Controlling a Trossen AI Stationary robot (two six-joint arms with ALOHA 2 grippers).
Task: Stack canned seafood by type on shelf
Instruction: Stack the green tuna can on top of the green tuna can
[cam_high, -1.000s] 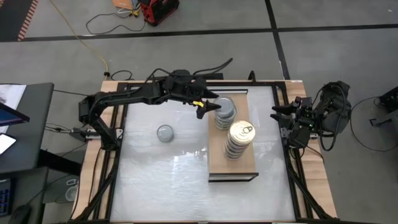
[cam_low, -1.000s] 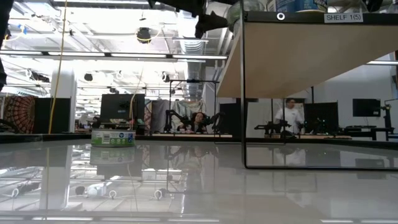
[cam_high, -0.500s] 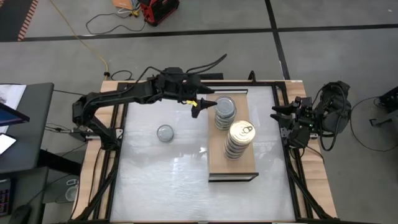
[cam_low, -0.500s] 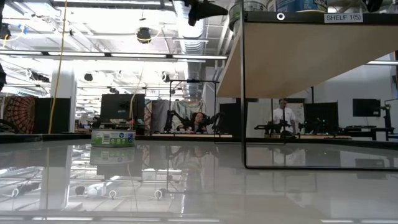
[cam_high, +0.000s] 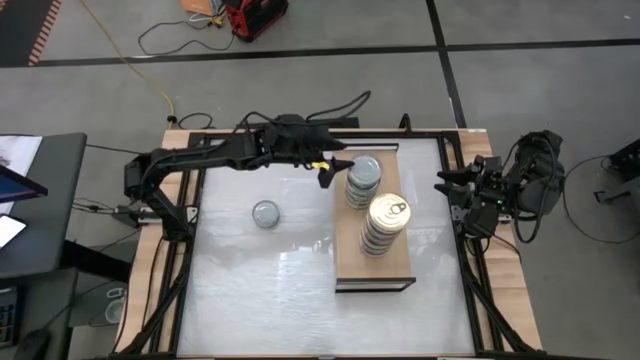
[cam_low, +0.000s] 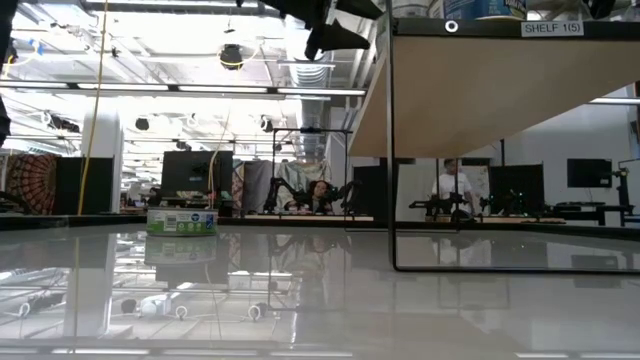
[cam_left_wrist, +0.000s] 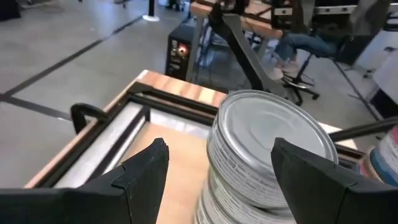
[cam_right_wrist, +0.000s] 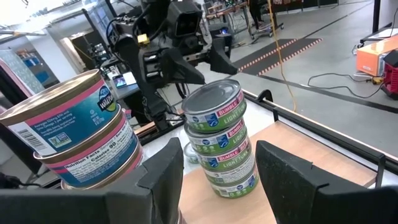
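From overhead I see the whole layout: my left gripper hangs just beside the silver-lidded stack on the shelf, a gold pull-tab stack stands nearer the shelf's middle, and one lone tin sits on the white table, well apart from both. My right gripper waits off at the table's right edge. The low camera misses the lids entirely (it looks from under the shelf) but gives me a tag reading "SHELF 1(5)" and the lone green-and-white tin on the table, with people at desks beyond. My left wrist camera shows my left fingers spread apart, empty, one in front of the top silver lid and the other off to its left, without touching it; the lid is plain, ringed, with fine print on the tin's wall that I cannot read. My right wrist camera alone shows the labels: the silver stack wears green and white bands reading "BUMBLE" and "LIGHT", the nearer stack pink and blue bands with a barcode. My right fingers stand parted around nothing.
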